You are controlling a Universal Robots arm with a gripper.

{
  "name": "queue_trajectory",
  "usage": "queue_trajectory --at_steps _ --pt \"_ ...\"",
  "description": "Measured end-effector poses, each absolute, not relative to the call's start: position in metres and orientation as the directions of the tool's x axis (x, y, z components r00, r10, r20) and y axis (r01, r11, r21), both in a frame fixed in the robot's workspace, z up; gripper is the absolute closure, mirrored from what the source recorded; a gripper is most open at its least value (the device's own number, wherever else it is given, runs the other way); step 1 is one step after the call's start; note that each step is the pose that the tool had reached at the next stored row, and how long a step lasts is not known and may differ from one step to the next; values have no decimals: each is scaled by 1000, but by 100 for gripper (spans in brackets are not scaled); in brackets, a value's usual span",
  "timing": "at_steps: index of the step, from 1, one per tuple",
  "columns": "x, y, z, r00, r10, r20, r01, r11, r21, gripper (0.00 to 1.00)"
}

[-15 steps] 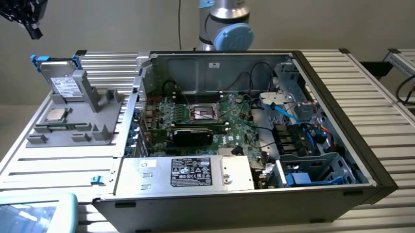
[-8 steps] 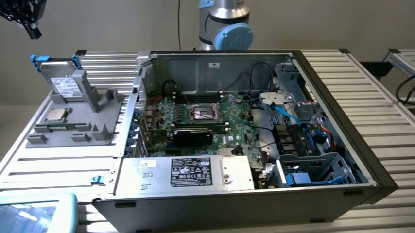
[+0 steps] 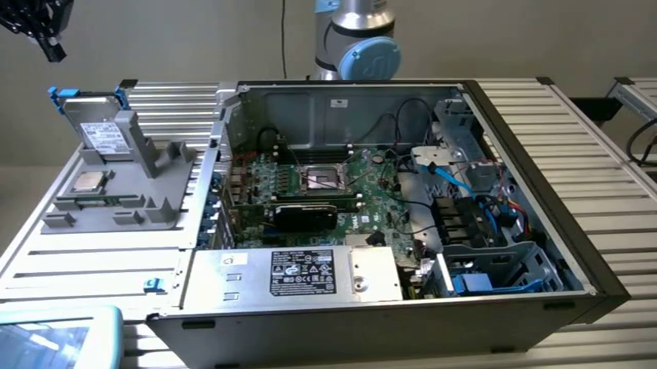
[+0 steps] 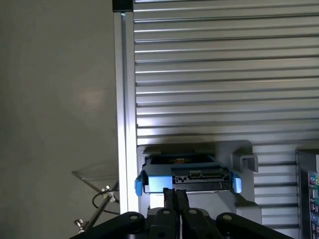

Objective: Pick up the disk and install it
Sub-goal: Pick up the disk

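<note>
The gripper (image 3: 51,48) hangs at about 10 o'clock in the exterior view. In the wrist view its two fingers (image 4: 170,199) are pressed together, the gripper (image 4: 175,193) pinching nothing. At about 5 o'clock from it in the exterior view, and apart from it, the disk (image 3: 101,132) stands on edge, leaning back in a grey stand (image 3: 144,173), with its blue frame ends uppermost. The wrist view looks down on the disk (image 4: 187,175) end-on, connector edge showing between the blue corners.

A processor chip (image 3: 85,182) lies on the same stand, at 6 o'clock from the disk. The open computer case (image 3: 411,192) sits at 3 to 4 o'clock from the stand, its blue drive cage (image 3: 498,269) at the picture's 4 o'clock. Everything rests on a slatted metal table (image 3: 575,131).

I judge the main risk to be the fingers' closed state: brought down like this, they would strike the disk's upper edge rather than straddle it, tipping it off the stand or onto the chip. The disk's lean is another risk, since a straight vertical grip could catch only the blue plastic and slip.
</note>
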State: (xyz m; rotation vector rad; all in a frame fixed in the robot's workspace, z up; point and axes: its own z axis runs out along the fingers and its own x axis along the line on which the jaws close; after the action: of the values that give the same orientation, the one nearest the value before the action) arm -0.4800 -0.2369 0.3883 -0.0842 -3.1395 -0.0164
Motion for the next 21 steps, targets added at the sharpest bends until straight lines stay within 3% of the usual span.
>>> queue_trajectory --at_steps 21 --pt "-480 -237 388 -958 -288 0 -288 958 17 89"
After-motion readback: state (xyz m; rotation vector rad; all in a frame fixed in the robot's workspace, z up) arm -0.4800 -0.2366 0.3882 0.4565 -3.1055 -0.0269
